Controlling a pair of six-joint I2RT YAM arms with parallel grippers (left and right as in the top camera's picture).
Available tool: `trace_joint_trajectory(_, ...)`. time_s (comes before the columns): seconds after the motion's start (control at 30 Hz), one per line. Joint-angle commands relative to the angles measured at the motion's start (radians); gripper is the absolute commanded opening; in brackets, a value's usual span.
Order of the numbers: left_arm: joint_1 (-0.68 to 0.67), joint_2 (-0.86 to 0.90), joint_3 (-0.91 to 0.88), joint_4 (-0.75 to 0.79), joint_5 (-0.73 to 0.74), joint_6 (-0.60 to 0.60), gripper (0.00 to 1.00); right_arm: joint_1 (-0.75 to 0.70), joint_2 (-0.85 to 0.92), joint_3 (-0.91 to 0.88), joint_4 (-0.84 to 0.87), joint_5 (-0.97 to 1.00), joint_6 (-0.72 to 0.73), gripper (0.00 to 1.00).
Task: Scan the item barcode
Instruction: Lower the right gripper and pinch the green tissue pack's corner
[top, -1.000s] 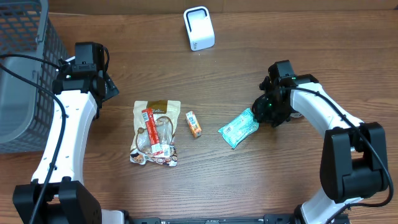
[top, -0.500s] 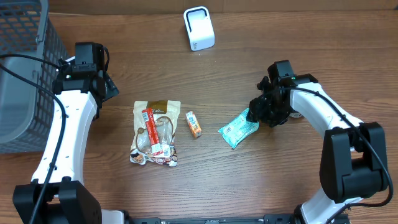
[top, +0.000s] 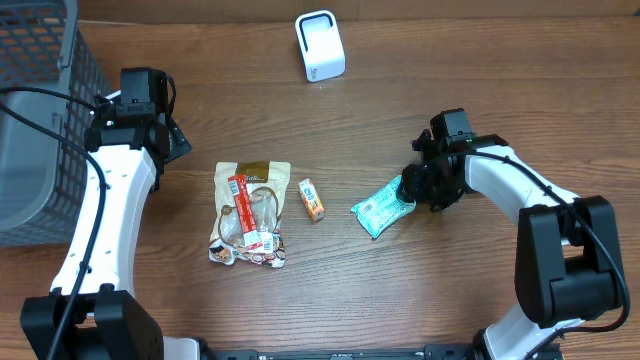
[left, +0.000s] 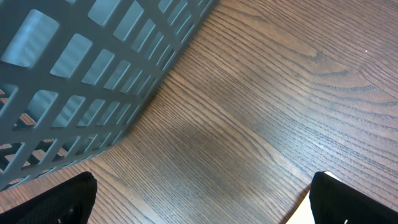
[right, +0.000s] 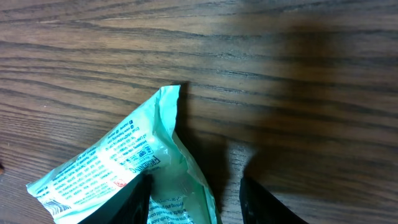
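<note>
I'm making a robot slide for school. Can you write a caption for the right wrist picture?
Open right gripper straddling one end of a mint-green packet on the wooden table.

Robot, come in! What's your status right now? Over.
Left hand wide open, empty, beside basket. Right hand open, fingers astride green packet corner, not clamped. Packet flat on table. Nothing between it and white scanner.

Bright, even light; soft shadows.
</note>
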Motion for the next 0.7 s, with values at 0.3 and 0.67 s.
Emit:
trace_joint_trajectory(0.3,-0.003,0.004,0.016,0.002,-0.013,0.019,1.00,-0.002,0.003,0.025,-0.061,-0.063,-0.013,0.44)
trace_joint_trajectory(0.67,-0.003,0.004,0.016,0.002,-0.013,0.019,1.00,-0.001,0.003,0.121,-0.205,-0.090,-0.031,0.56)
